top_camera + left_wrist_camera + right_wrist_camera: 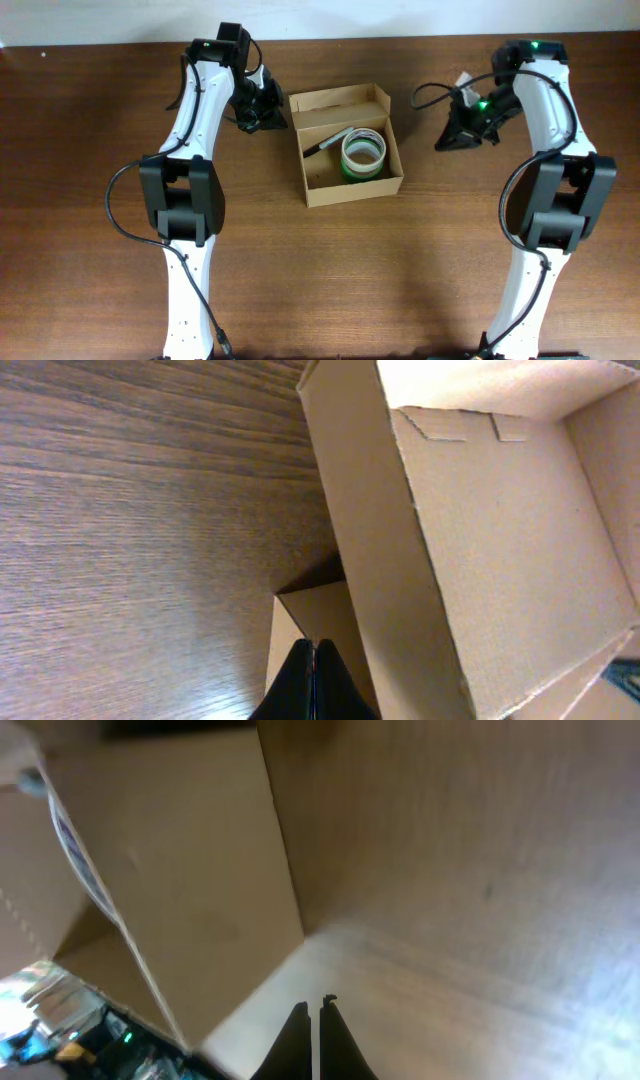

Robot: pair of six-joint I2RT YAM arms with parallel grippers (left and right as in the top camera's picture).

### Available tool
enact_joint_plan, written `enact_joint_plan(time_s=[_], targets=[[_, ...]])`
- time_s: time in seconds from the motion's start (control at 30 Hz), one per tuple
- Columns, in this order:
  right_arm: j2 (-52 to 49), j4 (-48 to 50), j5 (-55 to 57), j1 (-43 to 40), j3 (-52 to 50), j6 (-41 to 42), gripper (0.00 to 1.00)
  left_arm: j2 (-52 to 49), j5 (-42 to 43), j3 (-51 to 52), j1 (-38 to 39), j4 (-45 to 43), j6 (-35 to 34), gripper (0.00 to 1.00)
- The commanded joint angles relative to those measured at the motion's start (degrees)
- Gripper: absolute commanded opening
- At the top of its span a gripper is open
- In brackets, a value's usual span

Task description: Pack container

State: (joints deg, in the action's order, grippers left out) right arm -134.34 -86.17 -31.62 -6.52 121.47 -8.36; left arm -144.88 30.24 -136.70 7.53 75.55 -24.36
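**A:** Overhead. The container sits mid-table with its lid flap open at the far edge. Inside are green and white tape rolls and a dark pen beside them.

**B:** Grippers?

**A:** The left gripper is just beside the container's far-left corner. The right gripper stands apart from its right wall. Both are pinched together with nothing between the tips.

**B:** Judgement: the contents look loaded, so the step in hand is likely folding the flaps shut. Use the closed tips as a pusher, away from the crease. Brace the opposite wall so the carton doesn't skid.

**A:** Left wrist. The fingers are closed to a hairline and hold nothing. A small side flap lies just ahead of them, and the tall carton wall rises to the right.

**B:** Tuck that flap in before the lid, or the lid may catch on it.

**A:** Right wrist. The fingers are closed and empty over bare wood. The cardboard wall is up-left, near but not touching. There is a blurred silvery object at lower left; I cannot tell what it is.

**B:** Surface and room?

**A:** The table is dark wood-grain and looks smooth, so a light carton could slide. There is open wood on every side of the container, and a pale wall strip beyond the far edge.
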Motion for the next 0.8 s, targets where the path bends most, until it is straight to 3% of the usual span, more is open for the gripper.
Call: enact_joint_plan(time_s=[0.0,0.3,0.77], targets=[[-1.25,3.61,0.33,-0.13,0.00,3.69,0.04,-1.68,2.80,-0.22,-0.02,-0.07,-0.94,0.02],[-1.38,14.49,-1.95,-0.24,0.00,13.31,0.04,-2.08,4.20,-0.22,-0.04,-0.02,-1.97,0.02],[-3.37,34.18,-36.46,-0.17,0.04,31.36,0.04,-2.25,7.98,-0.22,-0.09,-3.65,-4.96,0.02]])
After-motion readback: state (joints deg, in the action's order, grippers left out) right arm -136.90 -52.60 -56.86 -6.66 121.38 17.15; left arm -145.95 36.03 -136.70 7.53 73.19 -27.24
